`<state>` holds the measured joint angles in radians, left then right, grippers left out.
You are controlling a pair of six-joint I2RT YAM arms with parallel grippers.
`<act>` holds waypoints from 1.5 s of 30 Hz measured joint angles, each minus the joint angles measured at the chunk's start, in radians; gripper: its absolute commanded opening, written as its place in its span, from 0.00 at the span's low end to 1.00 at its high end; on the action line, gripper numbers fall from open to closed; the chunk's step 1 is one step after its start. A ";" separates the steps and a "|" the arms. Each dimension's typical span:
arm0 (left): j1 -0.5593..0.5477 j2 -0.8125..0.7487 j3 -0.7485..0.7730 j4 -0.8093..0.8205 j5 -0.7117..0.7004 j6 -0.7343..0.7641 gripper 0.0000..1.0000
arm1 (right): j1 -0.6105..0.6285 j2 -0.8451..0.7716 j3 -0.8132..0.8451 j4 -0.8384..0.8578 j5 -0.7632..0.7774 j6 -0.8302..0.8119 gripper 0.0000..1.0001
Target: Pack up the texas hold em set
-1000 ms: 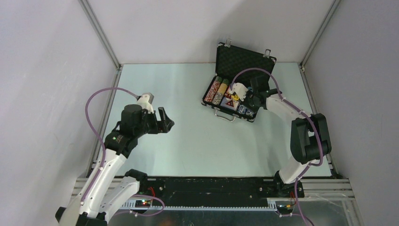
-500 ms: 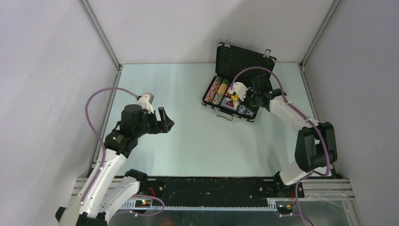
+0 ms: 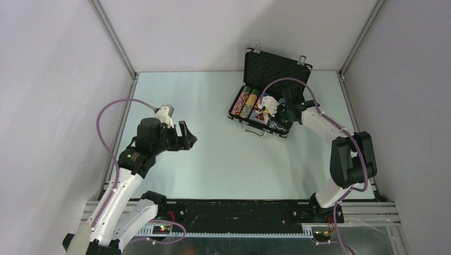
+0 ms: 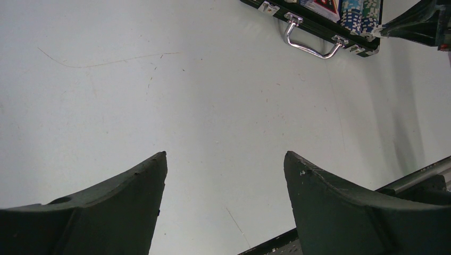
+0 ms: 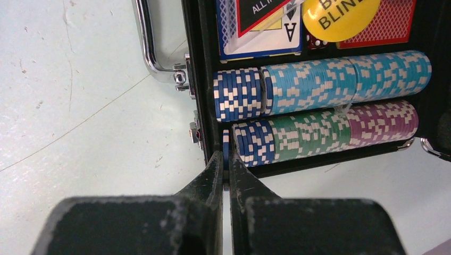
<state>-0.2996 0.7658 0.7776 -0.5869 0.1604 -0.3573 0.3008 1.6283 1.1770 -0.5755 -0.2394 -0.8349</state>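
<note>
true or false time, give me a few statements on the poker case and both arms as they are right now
1. The briefcase is shut. False: it stands open.
2. The right gripper pinches a blue chip at the end of a chip row. True.
3. The left gripper holds a card deck. False: its fingers are spread and empty above the table.
4. A yellow disc lies inside the briefcase. True.
</note>
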 measured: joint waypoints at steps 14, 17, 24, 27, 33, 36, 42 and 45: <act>0.000 0.000 0.000 0.000 0.000 0.000 0.86 | -0.004 0.036 0.000 0.005 0.053 -0.006 0.00; 0.000 0.000 0.000 0.000 0.000 0.000 0.86 | -0.004 0.040 -0.001 0.006 0.066 -0.009 0.00; 0.000 0.000 0.000 0.000 0.000 0.000 0.86 | -0.004 0.047 -0.010 0.012 0.078 -0.015 0.20; 0.000 0.000 0.000 0.000 0.000 0.000 0.86 | -0.004 0.048 -0.016 0.012 0.078 -0.016 0.23; 0.000 0.000 0.000 0.000 0.000 0.000 0.86 | -0.004 0.049 -0.018 0.012 0.077 -0.017 0.41; 0.000 0.000 0.000 0.000 0.000 0.000 0.86 | -0.004 0.049 -0.018 0.014 0.076 -0.019 0.42; 0.000 0.000 0.000 0.000 0.000 0.000 0.86 | -0.006 0.043 -0.018 0.027 0.056 -0.011 0.42; 0.000 0.000 0.000 0.000 0.000 0.000 0.86 | -0.012 0.006 -0.023 0.036 0.031 0.000 0.42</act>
<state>-0.2996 0.7658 0.7776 -0.5873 0.1608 -0.3573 0.2890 1.6344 1.1538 -0.5396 -0.2085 -0.8345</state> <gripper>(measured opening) 0.864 0.421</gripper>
